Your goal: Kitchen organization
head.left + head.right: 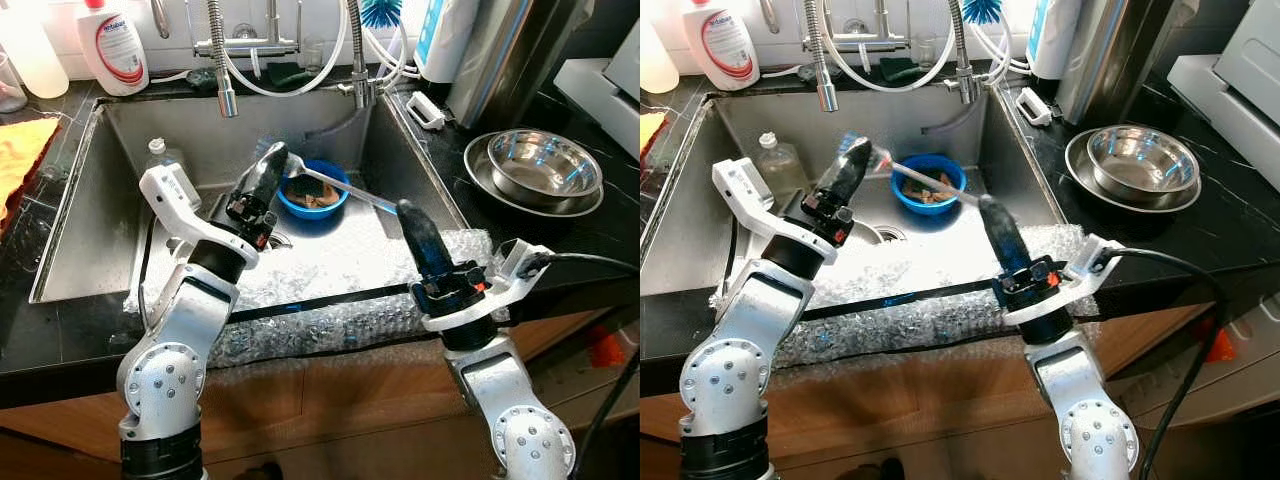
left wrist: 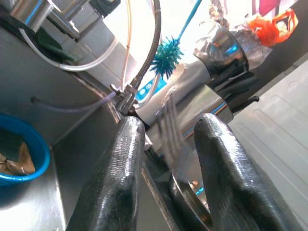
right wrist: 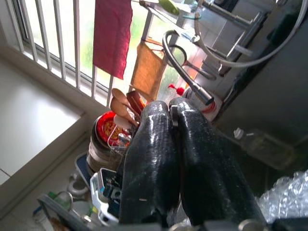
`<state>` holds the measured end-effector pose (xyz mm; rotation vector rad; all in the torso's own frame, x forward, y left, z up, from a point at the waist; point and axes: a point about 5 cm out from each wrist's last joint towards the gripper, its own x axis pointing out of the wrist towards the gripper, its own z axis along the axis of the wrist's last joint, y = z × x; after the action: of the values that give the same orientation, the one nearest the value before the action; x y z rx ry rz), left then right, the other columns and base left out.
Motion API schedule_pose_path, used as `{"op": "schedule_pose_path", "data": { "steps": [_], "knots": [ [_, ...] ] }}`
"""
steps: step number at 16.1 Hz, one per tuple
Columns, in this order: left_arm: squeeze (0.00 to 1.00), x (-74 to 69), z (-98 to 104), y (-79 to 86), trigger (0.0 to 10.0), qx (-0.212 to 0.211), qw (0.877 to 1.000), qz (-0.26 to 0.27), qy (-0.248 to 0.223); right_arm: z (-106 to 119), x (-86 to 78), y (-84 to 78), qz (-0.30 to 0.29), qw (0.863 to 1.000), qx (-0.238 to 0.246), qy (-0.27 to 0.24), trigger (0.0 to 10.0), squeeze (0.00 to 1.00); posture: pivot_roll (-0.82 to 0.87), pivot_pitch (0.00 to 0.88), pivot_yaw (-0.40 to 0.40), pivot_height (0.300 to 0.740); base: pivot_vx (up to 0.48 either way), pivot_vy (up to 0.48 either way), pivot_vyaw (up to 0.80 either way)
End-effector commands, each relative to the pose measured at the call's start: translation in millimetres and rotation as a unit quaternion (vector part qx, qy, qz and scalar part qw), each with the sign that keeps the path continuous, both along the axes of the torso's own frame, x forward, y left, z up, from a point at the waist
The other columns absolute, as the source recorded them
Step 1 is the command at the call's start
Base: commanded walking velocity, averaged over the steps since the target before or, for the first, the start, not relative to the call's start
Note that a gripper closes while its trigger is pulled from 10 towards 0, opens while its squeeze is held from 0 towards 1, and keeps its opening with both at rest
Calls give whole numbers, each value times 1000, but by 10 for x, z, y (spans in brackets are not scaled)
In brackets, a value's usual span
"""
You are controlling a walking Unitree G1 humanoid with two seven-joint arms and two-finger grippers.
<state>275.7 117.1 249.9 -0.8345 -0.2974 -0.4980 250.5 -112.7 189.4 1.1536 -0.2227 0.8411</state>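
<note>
One fork (image 1: 335,186) spans the sink (image 1: 90,250), its head between the left gripper's open fingers, its handle running toward the right gripper (image 1: 411,217), whose jaws are clenched on its tip.

fork (image 1: 330,183): silver, tilted, tines at the left tool (image 1: 272,162), handle over the bowl
bowl (image 1: 313,195): blue, in the sink (image 1: 130,130)

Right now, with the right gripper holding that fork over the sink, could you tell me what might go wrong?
The fork looks blurred between the left gripper fingers, so it may be held loosely by the right gripper and drop into the blue bowl or the sink. The right gripper, shut on the handle above the bubble wrap, could snag it if lowered.
</note>
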Motion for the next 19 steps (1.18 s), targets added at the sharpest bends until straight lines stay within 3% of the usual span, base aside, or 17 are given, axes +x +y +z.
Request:
{"op": "schedule_pose_path", "data": {
  "steps": [1,6,7,8,19],
  "knots": [
    [0,13,-1,-12,10000,0,1000,2,2,26,-38,22,8,1000,-9,-6,10000,0,65,142,-56,740,0,0,0],
    [0,11,-6,-2,10000,-6,1000,2,2,9,-51,53,20,1000,-13,-3,10000,0,65,145,-56,740,0,0,0],
    [0,12,-4,-2,3843,-7,1000,2,1,12,-51,53,20,1000,-12,-3,10000,0,64,145,-57,740,0,0,0],
    [0,12,0,-2,0,-10,1000,2,0,12,-50,53,20,1000,-12,-4,10000,0,65,145,-57,740,0,0,0],
    [0,11,11,3,0,-23,1000,2,-4,2,-73,75,28,999,-16,-5,10000,0,65,146,-58,740,0,0,0]
  ]
}}
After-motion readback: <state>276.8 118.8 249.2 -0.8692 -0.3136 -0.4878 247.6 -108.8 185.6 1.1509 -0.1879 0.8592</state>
